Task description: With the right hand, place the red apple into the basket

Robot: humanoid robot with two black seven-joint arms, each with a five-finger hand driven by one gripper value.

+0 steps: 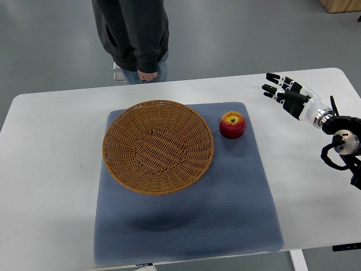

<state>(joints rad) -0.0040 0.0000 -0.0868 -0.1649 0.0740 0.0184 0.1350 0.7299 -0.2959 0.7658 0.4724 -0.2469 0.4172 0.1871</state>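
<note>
Left edge of the frame: bare white table (51,169), no left arm anywhere in view. Centre-left: a shallow round wicker basket (158,146), empty, resting on the upper left part of a grey-blue mat (225,214) that covers the middle of the table. Above it, at the top of the frame: a person in a dark top (132,34), standing at the far edge, one hand (148,75) hanging just past the table's rim. Right of centre: the red apple (232,124), stem end up, yellow around the stalk, sitting on the mat's upper right corner just beside the basket's rim, probably not touching it, though hard to be sure from this angle. Upper right: the right hand (285,92), arm entering from the right edge, fingers spread and relaxed, holding nothing, well apart from the apple and over bare table.

Step in hand, by the look of it: the approach, with nothing grasped yet. Next move calls for carrying the hand leftward and down over the apple, closing the fingers round it, then a short lift across the rim into the basket.
</note>
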